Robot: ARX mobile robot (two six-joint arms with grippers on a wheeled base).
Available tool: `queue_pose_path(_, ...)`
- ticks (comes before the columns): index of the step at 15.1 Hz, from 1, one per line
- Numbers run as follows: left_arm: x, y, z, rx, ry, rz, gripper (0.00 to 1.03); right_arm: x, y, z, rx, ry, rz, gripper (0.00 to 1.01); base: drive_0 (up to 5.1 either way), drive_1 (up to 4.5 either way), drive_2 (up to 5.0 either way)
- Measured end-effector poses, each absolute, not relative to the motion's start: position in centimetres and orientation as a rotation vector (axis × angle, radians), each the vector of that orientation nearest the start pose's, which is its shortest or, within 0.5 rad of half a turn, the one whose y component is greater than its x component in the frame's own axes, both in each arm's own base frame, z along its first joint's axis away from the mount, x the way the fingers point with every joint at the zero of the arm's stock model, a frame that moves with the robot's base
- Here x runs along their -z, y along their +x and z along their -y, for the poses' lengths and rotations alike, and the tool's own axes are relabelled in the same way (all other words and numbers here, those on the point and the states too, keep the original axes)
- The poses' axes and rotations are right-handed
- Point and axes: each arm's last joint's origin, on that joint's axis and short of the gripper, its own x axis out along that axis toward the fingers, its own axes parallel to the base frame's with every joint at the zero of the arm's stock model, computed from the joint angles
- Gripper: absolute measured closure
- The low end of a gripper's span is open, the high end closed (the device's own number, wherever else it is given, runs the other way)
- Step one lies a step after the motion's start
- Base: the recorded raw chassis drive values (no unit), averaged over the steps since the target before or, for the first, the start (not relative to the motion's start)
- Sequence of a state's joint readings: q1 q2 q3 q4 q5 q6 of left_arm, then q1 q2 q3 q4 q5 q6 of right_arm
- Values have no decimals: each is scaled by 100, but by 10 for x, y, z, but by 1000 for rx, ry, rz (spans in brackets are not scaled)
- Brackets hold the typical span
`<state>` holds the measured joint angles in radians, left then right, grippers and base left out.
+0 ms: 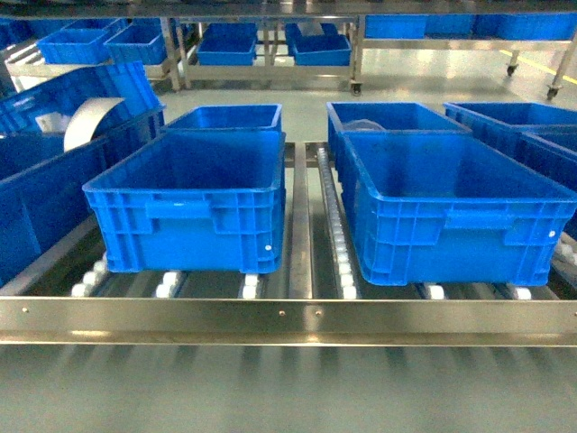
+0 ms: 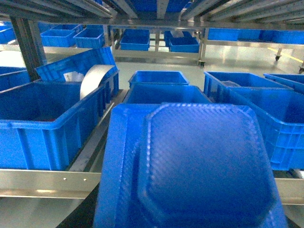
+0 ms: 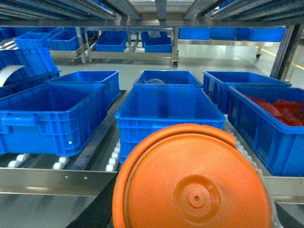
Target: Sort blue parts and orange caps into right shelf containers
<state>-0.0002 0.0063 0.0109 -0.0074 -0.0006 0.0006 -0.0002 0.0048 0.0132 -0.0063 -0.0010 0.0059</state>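
Two deep blue bins [image 1: 194, 198] [image 1: 451, 207] sit side by side on a roller shelf [image 1: 288, 316], more bins behind them. The left wrist view is filled by a blue part [image 2: 199, 171], the right by a round orange cap [image 3: 192, 183], each close before its camera. Each hand holds its piece.

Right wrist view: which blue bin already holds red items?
The bin at the far right; red pieces lie inside it, while the front middle bin looks empty.
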Motion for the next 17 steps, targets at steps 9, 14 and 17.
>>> queue_pose_path(9,-166,97,0,-1,1,-4,61,-167,97,0,-1,6,0,57,0,0,0)
queue_pose_path(14,-166,97,0,0,1,-3,61,-167,97,0,0,6,2,57,0,0,0)
queue_pose_path(17,-166,97,0,0,1,-3,61,-167,97,0,0,6,2,57,0,0,0)
